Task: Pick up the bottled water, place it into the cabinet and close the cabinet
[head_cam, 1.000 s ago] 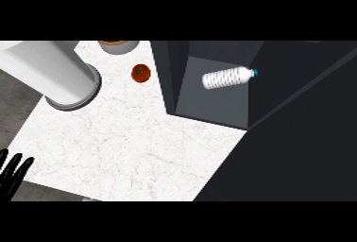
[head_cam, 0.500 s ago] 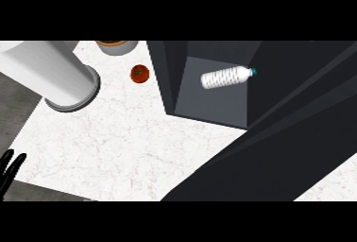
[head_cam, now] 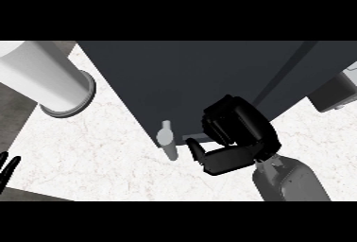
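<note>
The bottled water shows nowhere, presumably hidden behind the dark grey flat cabinet door (head_cam: 209, 80); that door fills the upper middle, its small pale grey bar handle (head_cam: 167, 138) standing upright at its lower edge; the black right hand (head_cam: 233, 134) lies just right of the handle, fingers curled against the door, holding nothing visible; it is the nearer hand; the black left hand (head_cam: 8, 169) rests well left of the handle, fingers straight; a white cylindrical canister (head_cam: 45, 78) stands up-left of the handle

One head view looks steeply down, close over the white marbled counter (head_cam: 90, 156) (no second view).
</note>
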You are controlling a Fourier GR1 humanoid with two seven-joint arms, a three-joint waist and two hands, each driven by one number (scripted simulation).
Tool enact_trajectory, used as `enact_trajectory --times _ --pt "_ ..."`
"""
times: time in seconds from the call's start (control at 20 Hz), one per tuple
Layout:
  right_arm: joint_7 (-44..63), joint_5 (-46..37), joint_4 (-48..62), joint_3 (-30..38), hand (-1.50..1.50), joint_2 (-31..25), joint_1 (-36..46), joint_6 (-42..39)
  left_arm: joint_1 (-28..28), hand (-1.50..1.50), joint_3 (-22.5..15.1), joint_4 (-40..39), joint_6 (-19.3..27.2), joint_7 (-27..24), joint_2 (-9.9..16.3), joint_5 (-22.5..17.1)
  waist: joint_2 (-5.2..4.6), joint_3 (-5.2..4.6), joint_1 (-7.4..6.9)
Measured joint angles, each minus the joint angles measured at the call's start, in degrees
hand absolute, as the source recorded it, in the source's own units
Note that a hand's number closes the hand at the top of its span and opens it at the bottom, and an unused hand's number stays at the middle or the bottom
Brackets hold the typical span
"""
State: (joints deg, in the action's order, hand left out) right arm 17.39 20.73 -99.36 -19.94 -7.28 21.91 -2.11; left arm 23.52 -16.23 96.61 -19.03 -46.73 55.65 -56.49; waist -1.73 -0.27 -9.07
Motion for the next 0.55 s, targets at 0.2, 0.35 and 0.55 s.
enact_trajectory --times 0.2,0.35,0.55 --pt "-0.5 -1.6 13.0 4.1 1.5 2.2 10.5 1.6 0.3 -1.5 0.8 -0.7 -0.9 0.5 0.1 -0.7 0.27 0.21 1.5" --pt "-0.4 -1.9 20.8 3.5 1.5 3.4 12.1 0.3 0.7 -1.5 1.0 -0.7 -1.0 0.8 -0.5 -0.4 0.25 0.65 2.78" --pt "4.6 -0.9 34.1 0.2 1.5 6.1 7.9 0.0 0.8 -1.5 1.7 -0.2 -1.2 1.2 -0.4 -0.7 -3.3 1.16 3.23"
